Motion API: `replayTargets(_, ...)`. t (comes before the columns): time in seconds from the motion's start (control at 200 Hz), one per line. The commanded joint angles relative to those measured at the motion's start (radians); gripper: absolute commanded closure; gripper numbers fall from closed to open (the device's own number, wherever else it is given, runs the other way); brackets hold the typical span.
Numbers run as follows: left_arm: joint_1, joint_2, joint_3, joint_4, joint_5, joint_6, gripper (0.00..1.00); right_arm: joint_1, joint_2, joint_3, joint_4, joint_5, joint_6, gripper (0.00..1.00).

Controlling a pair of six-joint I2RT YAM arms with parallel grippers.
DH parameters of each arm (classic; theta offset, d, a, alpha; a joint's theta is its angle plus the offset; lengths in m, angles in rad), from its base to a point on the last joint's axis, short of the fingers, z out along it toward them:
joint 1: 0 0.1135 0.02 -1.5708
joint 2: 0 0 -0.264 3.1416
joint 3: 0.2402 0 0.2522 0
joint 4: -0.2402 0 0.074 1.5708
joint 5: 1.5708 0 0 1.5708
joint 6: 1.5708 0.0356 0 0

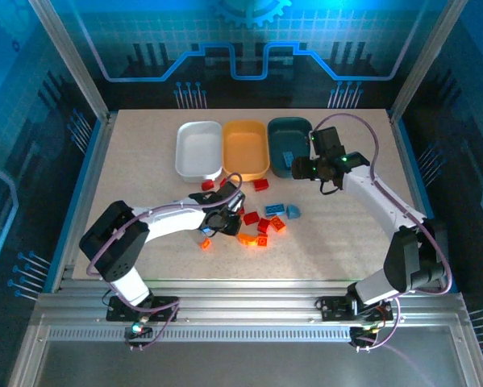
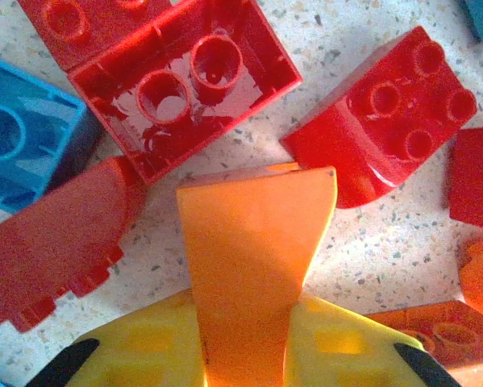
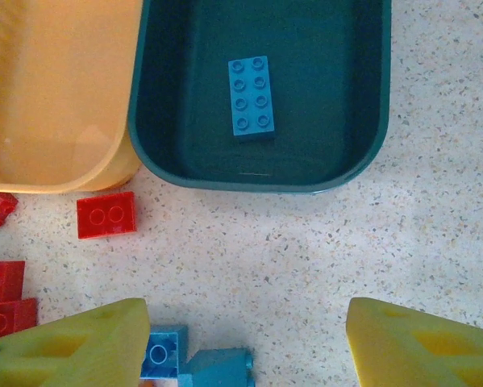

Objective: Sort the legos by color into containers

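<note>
1. Left gripper (image 1: 225, 216) is low over the scatter of loose bricks (image 1: 261, 227) at mid-bench. In its wrist view the yellow fingers (image 2: 144, 351) are pressed to either side of an orange brick (image 2: 253, 258), pinching it. I cannot tell whether the brick is clear of the surface.
2. On the speckled bench (image 2: 370, 250) around that brick:
   - an upturned red brick (image 2: 185, 81), hollow side up, just beyond it
   - a studded red brick (image 2: 382, 121) to the right
   - a blue brick (image 2: 19, 137) at the left edge
3. Right gripper (image 1: 301, 168) is seen from its wrist (image 3: 245, 339) with the jaws spread wide and nothing between them. It hangs over bare bench just in front of the teal tray (image 3: 330, 81).
4. The teal tray holds one eight-stud blue brick (image 3: 251, 95), flat, studs up, near the middle.
5. The trays stand in a row at the far side: white tray (image 1: 197, 145) on the left, orange-yellow tray (image 1: 245, 145) in the middle, teal tray (image 1: 285, 133) on the right, all close side by side.
6. A two-stud red brick (image 3: 106, 214) lies on the bench just in front of the orange-yellow tray (image 3: 56, 81). Two small blue pieces (image 3: 162, 352) sit beside the right gripper's left finger.
</note>
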Motion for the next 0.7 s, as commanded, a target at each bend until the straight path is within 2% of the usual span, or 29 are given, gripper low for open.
replayTargets(0.0, -0.022, -0.038, -0.034, -0.028, -0.037, 0.011, 0.78, 0.012, -0.023, -0.006, 0.012, -0.011, 0.012, 0.34)
replayTargets(0.125, -0.026, -0.07, -0.041, -0.04, -0.045, -0.003, 0.84, 0.015, -0.031, -0.01, 0.013, -0.011, 0.011, 0.34)
replayTargets(0.37, -0.037, -0.172, 0.038, -0.154, -0.091, -0.014, 0.84, 0.009, -0.045, -0.031, 0.018, 0.005, 0.002, 0.34)
replayTargets(0.515, -0.018, -0.131, 0.23, -0.25, -0.14, 0.005, 0.83, 0.002, -0.069, -0.058, 0.026, 0.003, 0.008, 0.34)
replayTargets(0.695, 0.061, 0.079, 0.543, -0.304, -0.126, 0.053, 0.84, -0.008, -0.122, -0.127, 0.036, -0.024, 0.028, 0.34)
